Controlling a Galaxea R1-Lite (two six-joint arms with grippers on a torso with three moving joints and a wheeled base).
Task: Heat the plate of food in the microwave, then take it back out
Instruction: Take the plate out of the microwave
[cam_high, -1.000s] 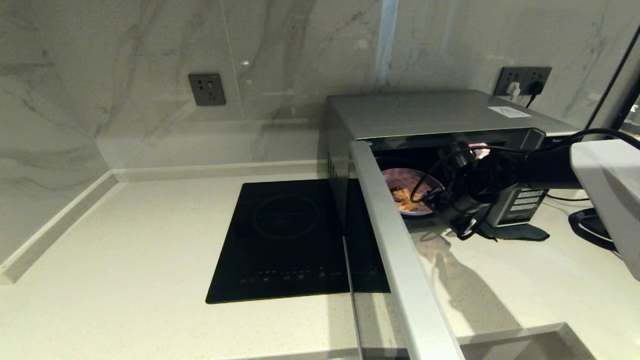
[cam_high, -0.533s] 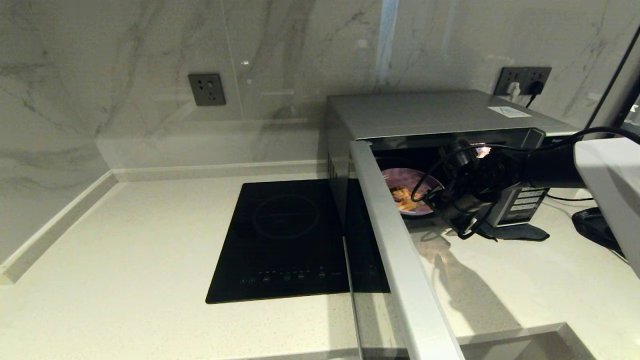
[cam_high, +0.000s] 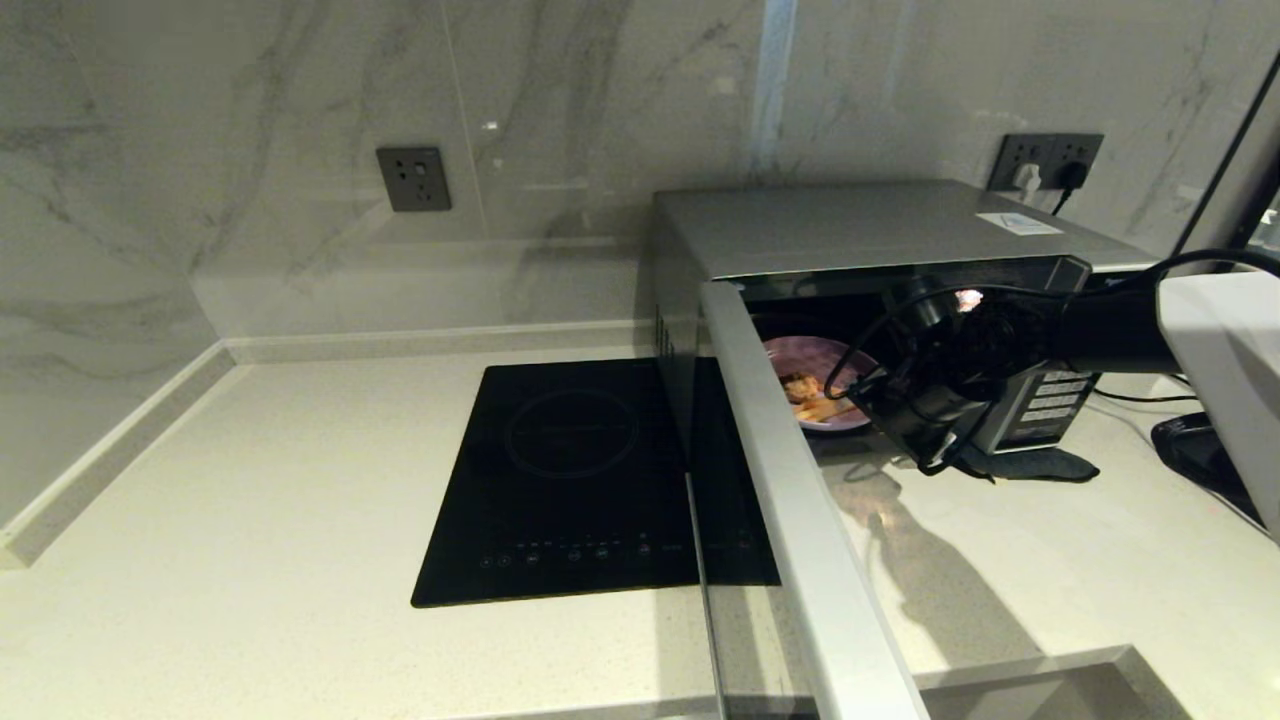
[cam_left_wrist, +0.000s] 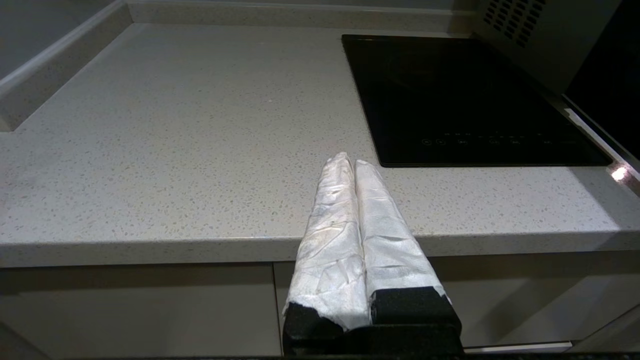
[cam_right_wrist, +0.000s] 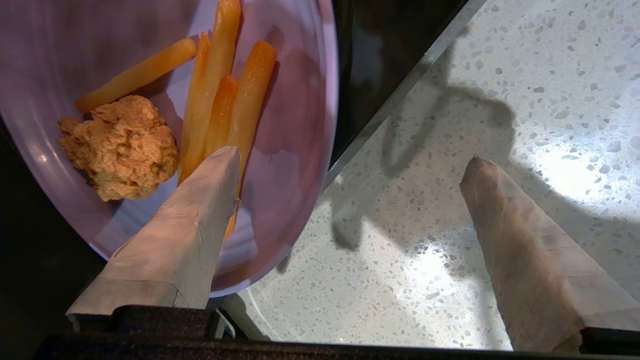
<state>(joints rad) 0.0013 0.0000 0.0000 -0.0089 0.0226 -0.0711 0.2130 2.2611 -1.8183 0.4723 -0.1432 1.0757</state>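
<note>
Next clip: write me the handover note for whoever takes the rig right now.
Right tool: open at the microwave mouth, one finger over the plate of food, the other over the counter; nothing gripped.
Left tool: shut, empty, parked at the counter's front edge.
Microwave door open; plate at the cavity's front edge.
Heating status: cannot tell.

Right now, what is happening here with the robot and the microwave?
The microwave stands with its door swung open, and the plate of food sits at the mouth of its cavity. The right end effector is open at the plate's rim, one finger over the plate and the other over the counter, gripping nothing. The left end effector is shut and parked near the counter's front edge.
</note>
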